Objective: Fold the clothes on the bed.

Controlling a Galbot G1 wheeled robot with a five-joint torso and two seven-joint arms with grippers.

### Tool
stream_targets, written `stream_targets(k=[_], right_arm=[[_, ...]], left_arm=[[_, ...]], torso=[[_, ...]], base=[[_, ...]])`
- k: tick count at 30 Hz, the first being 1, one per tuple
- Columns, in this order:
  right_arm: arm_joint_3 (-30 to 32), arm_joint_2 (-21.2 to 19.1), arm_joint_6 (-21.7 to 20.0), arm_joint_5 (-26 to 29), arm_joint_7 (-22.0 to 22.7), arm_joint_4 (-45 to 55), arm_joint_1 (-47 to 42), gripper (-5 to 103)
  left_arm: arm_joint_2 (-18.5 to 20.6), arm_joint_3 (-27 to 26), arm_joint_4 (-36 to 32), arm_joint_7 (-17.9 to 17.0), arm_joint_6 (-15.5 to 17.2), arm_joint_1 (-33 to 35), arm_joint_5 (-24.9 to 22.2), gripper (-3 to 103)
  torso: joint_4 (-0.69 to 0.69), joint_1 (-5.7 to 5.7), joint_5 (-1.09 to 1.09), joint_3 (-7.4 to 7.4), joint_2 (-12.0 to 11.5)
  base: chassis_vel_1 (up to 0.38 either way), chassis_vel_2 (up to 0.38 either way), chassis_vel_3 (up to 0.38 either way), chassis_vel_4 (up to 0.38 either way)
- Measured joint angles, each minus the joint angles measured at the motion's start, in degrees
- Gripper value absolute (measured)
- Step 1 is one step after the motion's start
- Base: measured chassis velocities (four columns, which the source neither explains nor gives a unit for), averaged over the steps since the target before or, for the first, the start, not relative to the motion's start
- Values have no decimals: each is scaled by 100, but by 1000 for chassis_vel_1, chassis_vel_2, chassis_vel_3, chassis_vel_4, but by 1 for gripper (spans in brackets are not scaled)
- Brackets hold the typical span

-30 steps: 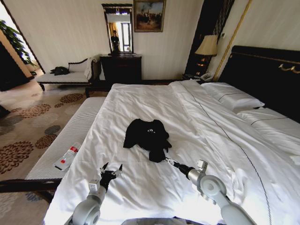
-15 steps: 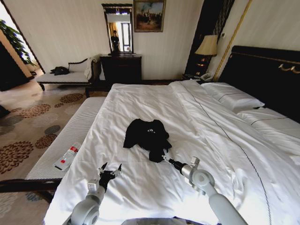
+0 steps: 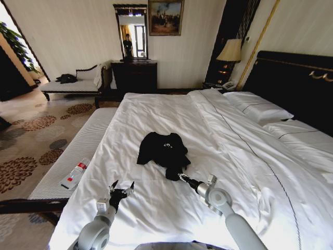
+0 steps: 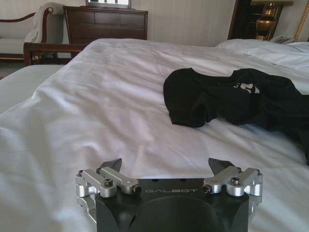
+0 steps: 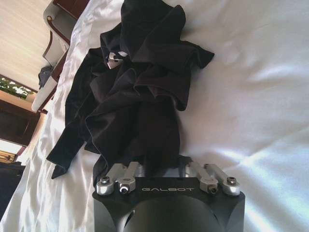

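Observation:
The clothes [image 3: 161, 148] are one crumpled black top with a bit of white print, lying mid-bed on the white duvet of the bed [image 3: 156, 112]. My right gripper [image 3: 180, 176] sits at the top's near edge. In the right wrist view the near end of the clothes [image 5: 140, 96] runs down between the drawn-in fingers of the right gripper [image 5: 163, 166], which is closing on that fabric. My left gripper [image 3: 121, 186] hovers open over bare duvet, well short of the top. The left wrist view shows the left gripper [image 4: 165, 164] with spread fingers and the clothes [image 4: 227, 99] beyond.
A white-cushioned bench [image 3: 78, 151] runs along the bed's left side, with a red-and-white item [image 3: 74, 174] on it. Pillows [image 3: 260, 107] and a dark headboard [image 3: 296, 83] are at the right. A dresser [image 3: 134, 75] and chaise [image 3: 73, 83] stand by the far wall.
My right arm has slid left and forward, bringing its gripper up to the top's near edge. The left gripper and the top have stayed put.

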Motion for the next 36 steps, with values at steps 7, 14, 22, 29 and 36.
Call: stream_targets(k=[7, 14, 22, 29, 36], right_arm=[[8, 58, 21, -61, -12, 29, -63, 12], [160, 27, 73, -116, -9, 289, -286, 0], [656, -246, 132, -76, -16, 982, -912, 0], [1166, -228, 134, -41, -25, 1538, -1605, 0], [971, -18, 91, -473, -32, 1456, -1779, 0]], left_arm=[[-29, -9, 0, -6, 2, 24, 13, 100], [-42, 2, -21, -5, 1, 30, 41, 100], [-67, -31, -36, 13, -31, 65, 71, 100], [-124, 35, -15, 35, -59, 43, 149, 100], [-147, 67, 0, 42, -71, 40, 175, 100]], torso=[[0, 0, 0, 0, 0], [1, 0, 1, 0, 0], [0, 0, 0, 0, 0], [0, 0, 0, -1, 0], [0, 0, 0, -1, 1]], base=[[0, 0, 0, 0], [0, 0, 0, 0], [0, 0, 0, 0], [0, 0, 0, 0], [0, 0, 0, 0]])
